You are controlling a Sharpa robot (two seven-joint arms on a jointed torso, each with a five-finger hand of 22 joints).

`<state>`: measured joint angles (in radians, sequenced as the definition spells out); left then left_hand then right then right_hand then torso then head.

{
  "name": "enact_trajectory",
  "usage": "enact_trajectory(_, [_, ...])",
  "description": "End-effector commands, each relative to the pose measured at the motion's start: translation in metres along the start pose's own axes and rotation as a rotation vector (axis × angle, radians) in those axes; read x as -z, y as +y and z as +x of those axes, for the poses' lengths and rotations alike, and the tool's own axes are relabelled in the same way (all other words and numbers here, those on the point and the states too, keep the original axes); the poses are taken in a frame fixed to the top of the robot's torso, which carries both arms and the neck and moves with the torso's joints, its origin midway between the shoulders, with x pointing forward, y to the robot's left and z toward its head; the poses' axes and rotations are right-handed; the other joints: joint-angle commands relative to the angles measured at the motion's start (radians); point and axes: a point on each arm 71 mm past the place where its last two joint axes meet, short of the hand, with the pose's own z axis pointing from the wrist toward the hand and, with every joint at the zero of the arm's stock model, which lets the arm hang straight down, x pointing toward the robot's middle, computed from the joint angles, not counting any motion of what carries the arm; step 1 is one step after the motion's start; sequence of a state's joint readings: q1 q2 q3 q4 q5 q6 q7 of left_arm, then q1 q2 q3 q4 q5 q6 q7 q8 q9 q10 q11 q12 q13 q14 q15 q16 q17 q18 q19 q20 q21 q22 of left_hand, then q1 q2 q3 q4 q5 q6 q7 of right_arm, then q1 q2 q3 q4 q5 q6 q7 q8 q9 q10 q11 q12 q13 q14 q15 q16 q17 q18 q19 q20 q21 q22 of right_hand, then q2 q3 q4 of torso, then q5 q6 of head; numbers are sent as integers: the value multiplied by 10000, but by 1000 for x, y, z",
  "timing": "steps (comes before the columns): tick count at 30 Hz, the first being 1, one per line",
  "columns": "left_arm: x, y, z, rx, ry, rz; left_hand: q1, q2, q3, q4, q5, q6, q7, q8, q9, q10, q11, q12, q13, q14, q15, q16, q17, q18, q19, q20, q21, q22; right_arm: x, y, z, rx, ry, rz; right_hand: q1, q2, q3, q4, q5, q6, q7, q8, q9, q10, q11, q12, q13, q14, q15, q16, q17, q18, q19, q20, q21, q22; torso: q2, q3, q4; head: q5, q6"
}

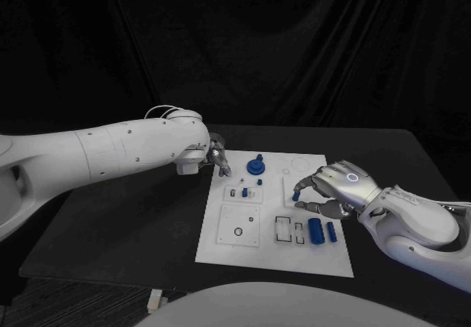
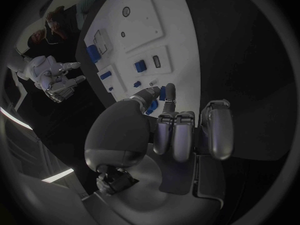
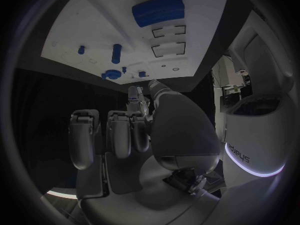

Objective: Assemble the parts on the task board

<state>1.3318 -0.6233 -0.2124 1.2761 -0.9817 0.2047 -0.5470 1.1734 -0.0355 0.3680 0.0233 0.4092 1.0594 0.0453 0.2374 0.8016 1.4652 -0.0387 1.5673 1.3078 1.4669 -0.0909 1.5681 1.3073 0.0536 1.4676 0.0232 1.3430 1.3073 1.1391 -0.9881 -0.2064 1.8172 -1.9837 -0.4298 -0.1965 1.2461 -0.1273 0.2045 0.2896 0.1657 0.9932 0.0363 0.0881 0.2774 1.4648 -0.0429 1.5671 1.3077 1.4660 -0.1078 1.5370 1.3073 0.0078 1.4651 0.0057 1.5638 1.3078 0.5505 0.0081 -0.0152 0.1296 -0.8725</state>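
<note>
Head view: the white task board (image 1: 257, 240) was recorded at the middle of the black table (image 1: 128, 225), with the left hand (image 1: 218, 161) at its far left corner and the right hand (image 1: 333, 191) over its right half. A small blue peg (image 1: 297, 195), long axis upright, was seen at the right hand's fingertips, not pinched; a blue round part (image 1: 255, 165) was noted just right of the left hand, and two blue blocks (image 1: 321, 230) near the right hand, on the robot's side of it. The right hand was judged the nearer to the peg. Left wrist view: the left hand (image 2: 164, 122) was seen with fingers curled together and a small blue part held between thumb and finger, another blue part lying just beyond its fingertips. Right wrist view: the right hand (image 3: 134, 122) was shown with fingers drawn in; whether anything was pinched could not be told here. The board (image 3: 100, 20) lay ahead of the fingers.
</note>
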Motion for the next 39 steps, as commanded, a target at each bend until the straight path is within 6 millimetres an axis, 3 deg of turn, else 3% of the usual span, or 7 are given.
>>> enact_trajectory(1, [10,-3,4,482,-198,292,-65,78,1356,-1286,-95,-101,27,51,24,1056,73,35,2630,1039,73,27,2635,-68,195,46,-49,2013,1,0,1,24,54,111,60,77,74,-13,44,34,-1,-28,-12,1060,-31,37,2630,910,-64,-35,1892,-47,991,-47,-42,2589,-13,0,-9,23,-2])
enact_trajectory(14, [28,-7,20,327,156,822,-139,154,1435,-1288,-197,-139,36,52,48,1056,83,35,2630,1039,83,27,2635,-56,167,54,-115,1996,0,1,2,-44,100,141,71,85,82,-17,56,34,-1,-29,-14,1060,-31,37,2630,907,-63,-41,1878,-44,984,-46,-56,2584,3,12,12,42,-2])
enact_trajectory(20, [26,-8,25,310,274,817,-216,201,1479,-1282,-350,-150,36,33,30,1056,88,35,2630,1039,90,27,2635,-43,136,62,-188,1978,0,1,2,-67,96,123,71,85,82,-17,56,34,-1,-29,-14,1060,-31,37,2630,907,-63,-41,1878,-44,984,-46,-56,2584,13,-2,16,-1,-2])
enact_trajectory(31, [16,-12,31,375,316,739,-232,220,1498,-1287,-413,-167,40,18,17,1056,91,35,2630,1039,92,27,2635,-33,116,64,-237,1966,0,2,2,-86,72,101,71,85,82,-17,56,34,-1,-29,-14,1060,-31,37,2630,907,-63,-41,1878,-44,984,-46,-56,2584,28,-1,-21,84,-2])
enact_trajectory(39, [8,-10,34,448,356,616,-298,257,1500,-1259,-532,-160,41,8,0,1056,97,35,2630,1039,99,27,2635,-18,84,71,-317,1945,0,2,2,-93,72,102,71,85,82,-17,56,34,-1,-29,-14,1060,-31,37,2630,907,-63,-41,1878,-44,984,-46,-56,2584,28,3,3,61,-2])
